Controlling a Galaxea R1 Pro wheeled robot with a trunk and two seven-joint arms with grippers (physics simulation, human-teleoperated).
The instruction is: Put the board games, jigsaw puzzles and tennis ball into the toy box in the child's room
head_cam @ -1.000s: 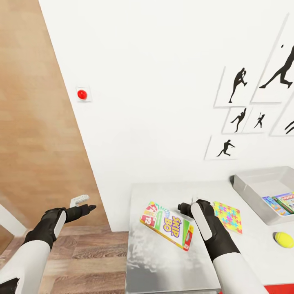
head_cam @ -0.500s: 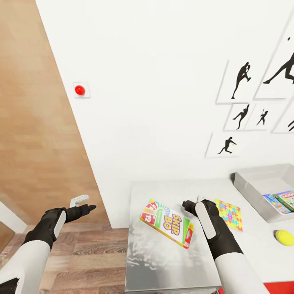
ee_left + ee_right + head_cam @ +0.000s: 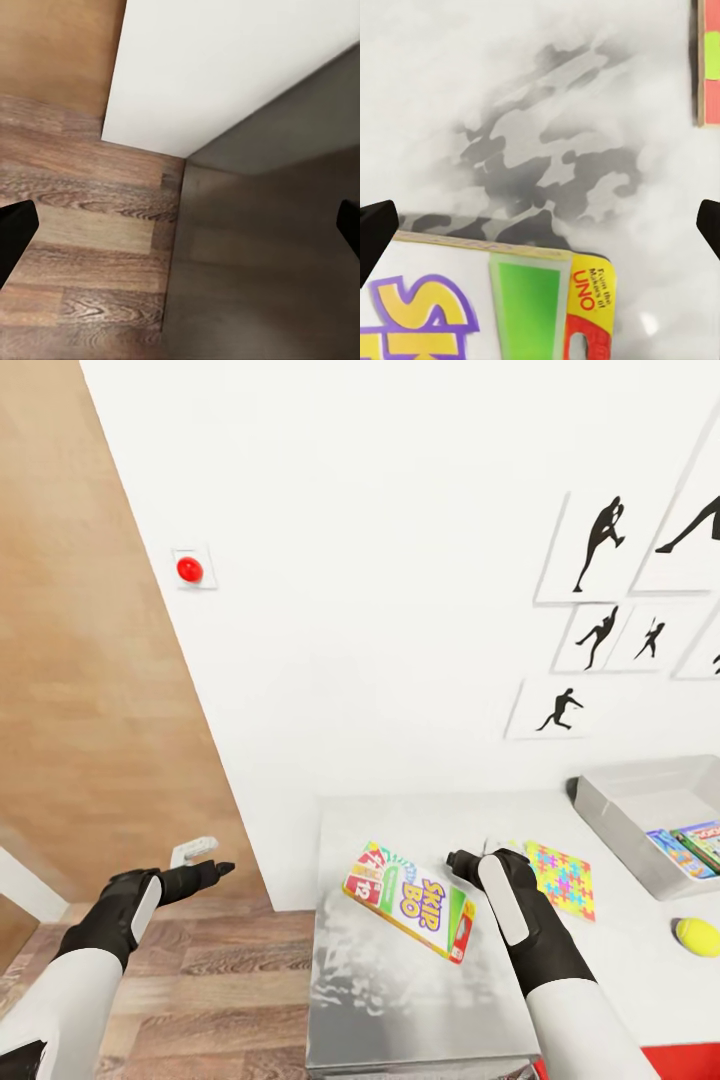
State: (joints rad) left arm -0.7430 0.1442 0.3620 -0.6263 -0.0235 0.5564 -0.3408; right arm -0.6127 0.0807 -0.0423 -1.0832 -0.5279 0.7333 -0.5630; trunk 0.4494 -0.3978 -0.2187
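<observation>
Evidently the view has tilted downward. Right tool [image 3: 462, 857] stays open between Skip-Bo game [image 3: 411, 900] and jigsaw puzzle [image 3: 562, 878], gripping nothing. Left tool [image 3: 222, 870] open; pickup pending.

White wall [image 3: 400, 560], wood floor [image 3: 220, 980]

Right gripper [image 3: 462, 860] hovers over the table [image 3: 400, 1000], between Skip-Bo box [image 3: 410, 901] and puzzle [image 3: 562, 880]. Toy box [image 3: 625, 815] and ball [image 3: 697, 937] lie further right.
</observation>
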